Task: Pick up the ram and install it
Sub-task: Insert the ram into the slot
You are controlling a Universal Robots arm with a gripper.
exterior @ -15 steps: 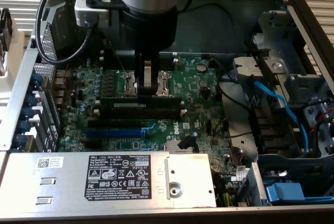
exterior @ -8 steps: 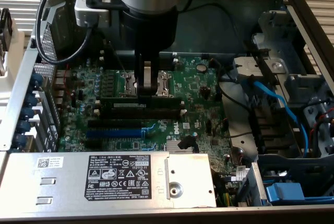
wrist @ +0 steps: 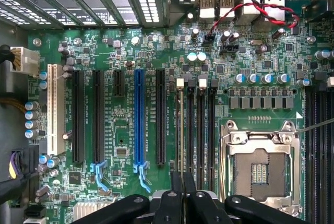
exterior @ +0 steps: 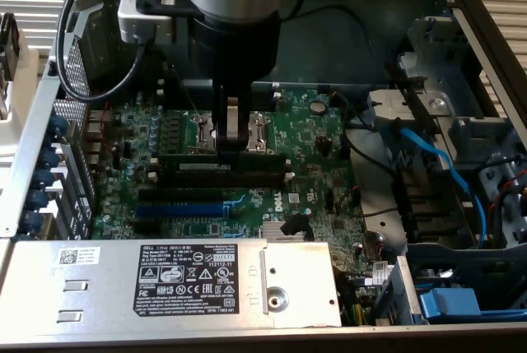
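Note:
The ram [exterior: 247,161] is a long dark strip with a small white label. It stands on edge along the row of black memory slots [wrist: 201,130] on the green motherboard [exterior: 313,135]. My gripper [exterior: 235,144] comes straight down from above and is shut on the ram's top edge near its middle. In the wrist view the black fingers [wrist: 168,203] close on the ram [wrist: 181,130], seen edge-on as a thin line running over the slots. Whether it is seated in a slot I cannot tell. The open processor socket [wrist: 258,172] lies beside the slots.
A long blue slot [exterior: 181,207] and further black slots lie on the near side of the ram. A grey power supply box [exterior: 165,279] covers the front. At the exterior view's right, a blue cable [exterior: 436,164] crosses the drive bays. Case walls enclose the board.

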